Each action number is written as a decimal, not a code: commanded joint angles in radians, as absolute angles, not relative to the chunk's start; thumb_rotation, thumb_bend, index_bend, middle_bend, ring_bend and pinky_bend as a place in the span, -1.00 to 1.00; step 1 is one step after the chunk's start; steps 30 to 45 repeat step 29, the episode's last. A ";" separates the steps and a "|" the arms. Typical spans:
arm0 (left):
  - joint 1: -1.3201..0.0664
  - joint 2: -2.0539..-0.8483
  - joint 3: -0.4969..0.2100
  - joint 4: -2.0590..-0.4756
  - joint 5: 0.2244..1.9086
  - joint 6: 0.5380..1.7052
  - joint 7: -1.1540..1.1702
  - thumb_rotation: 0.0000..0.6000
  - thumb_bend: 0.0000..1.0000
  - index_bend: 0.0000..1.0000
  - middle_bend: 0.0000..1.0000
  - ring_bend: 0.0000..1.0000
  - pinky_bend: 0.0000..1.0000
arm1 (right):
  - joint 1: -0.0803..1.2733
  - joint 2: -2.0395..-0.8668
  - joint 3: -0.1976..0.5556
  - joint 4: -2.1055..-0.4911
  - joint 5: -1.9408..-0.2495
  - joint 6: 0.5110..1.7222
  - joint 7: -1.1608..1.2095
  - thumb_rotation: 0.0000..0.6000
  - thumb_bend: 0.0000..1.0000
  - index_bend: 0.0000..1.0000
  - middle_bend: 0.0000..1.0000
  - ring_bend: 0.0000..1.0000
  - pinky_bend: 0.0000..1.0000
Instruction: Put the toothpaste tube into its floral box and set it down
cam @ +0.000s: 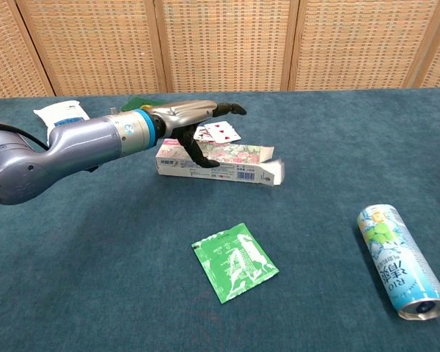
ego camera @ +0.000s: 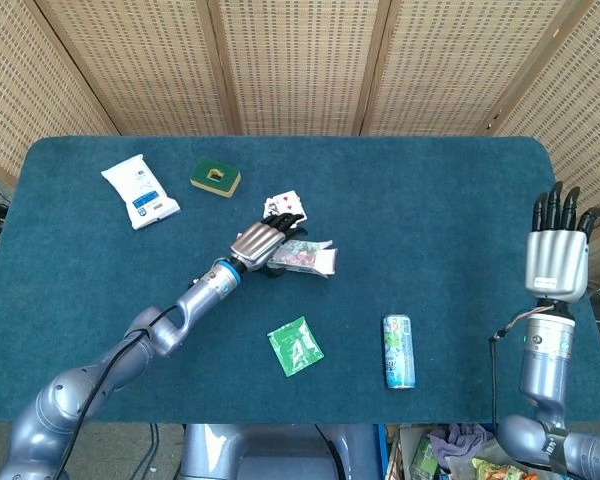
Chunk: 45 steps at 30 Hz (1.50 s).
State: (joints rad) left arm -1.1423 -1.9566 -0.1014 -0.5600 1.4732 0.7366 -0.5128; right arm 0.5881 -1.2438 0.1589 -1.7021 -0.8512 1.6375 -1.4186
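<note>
The floral toothpaste box (ego camera: 308, 257) (cam: 227, 161) lies flat on the blue table, long side left to right, with its right end flap open. No toothpaste tube shows outside it. My left hand (ego camera: 257, 243) (cam: 187, 121) hovers over the box's left half. Its fingers stretch out above the box and its thumb hooks down across the front face. My right hand (ego camera: 557, 250) is raised at the table's right edge, far from the box, fingers pointing level toward the back and apart, holding nothing. The chest view does not show it.
Playing cards (ego camera: 285, 207) (cam: 218, 132) lie just behind the box. A green sachet (ego camera: 295, 345) (cam: 235, 262) and a drink can (ego camera: 398, 351) (cam: 400, 262) lie toward the front. A wipes pack (ego camera: 140, 190) and a green sponge (ego camera: 216, 177) sit at the back left.
</note>
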 commanded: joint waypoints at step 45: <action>-0.483 -1.179 -0.025 -1.626 1.318 1.451 -0.092 1.00 -0.41 -1.00 -1.00 -1.00 -1.00 | 0.319 -1.205 -0.016 -1.552 -1.436 1.582 -0.213 1.00 -1.00 -1.00 -1.00 -1.00 -1.00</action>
